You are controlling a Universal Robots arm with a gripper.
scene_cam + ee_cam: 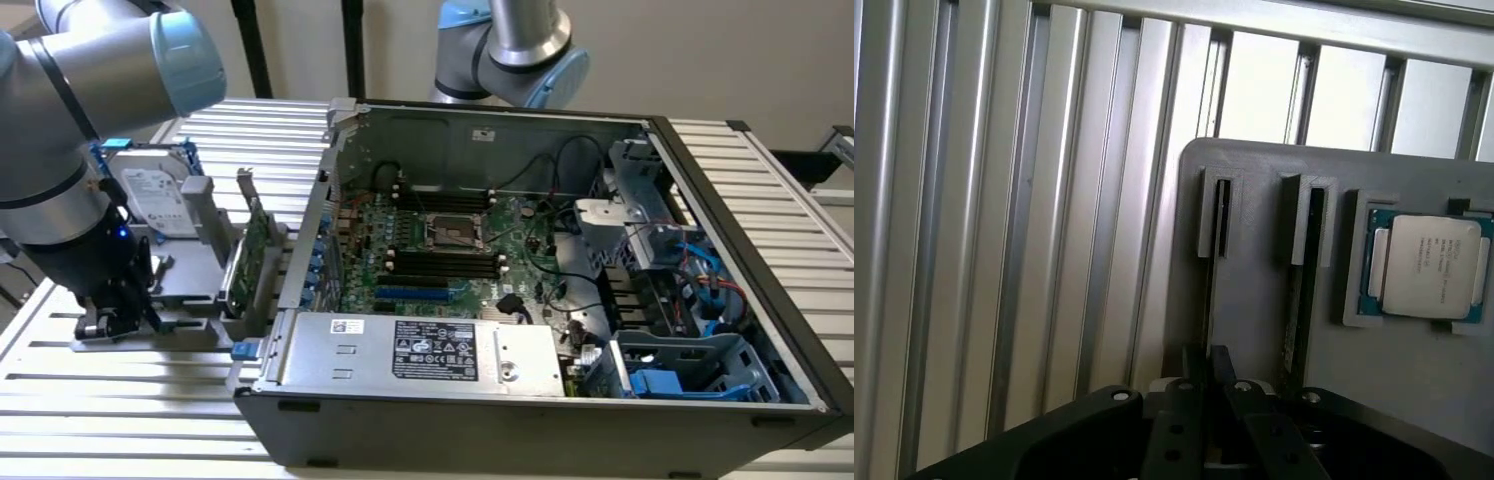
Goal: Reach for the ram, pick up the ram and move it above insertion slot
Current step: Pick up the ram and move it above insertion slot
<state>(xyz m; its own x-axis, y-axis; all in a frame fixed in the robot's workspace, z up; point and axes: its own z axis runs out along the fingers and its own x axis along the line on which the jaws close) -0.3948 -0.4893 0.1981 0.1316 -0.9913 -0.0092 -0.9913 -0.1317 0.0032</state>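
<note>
Two grooves cut the grey holder (1254,290) under your gripper (1209,378). The ram (1207,300) stands on edge in the groove that runs straight in beneath the gripper's tip. You cannot tell whether the gripper is clamped on the stick or only flanks it. Just beside the ram, in the next groove, a second thin board (1292,320) stands the same way. Past that board a processor chip (1431,265) lies flat in its recess. The holder sits on the ribbed aluminium table (1054,250).

In the exterior view your gripper is low at the holder's near edge. A green expansion card (254,255) and a hard drive (158,200) stand upright on the holder, farther from the gripper. Close beside the holder, toward the exterior view's right, the open computer case (534,425) lies on the table. Inside the case, the insertion slot (441,265) is one of the black sockets beside the silver CPU socket (451,228).
</note>
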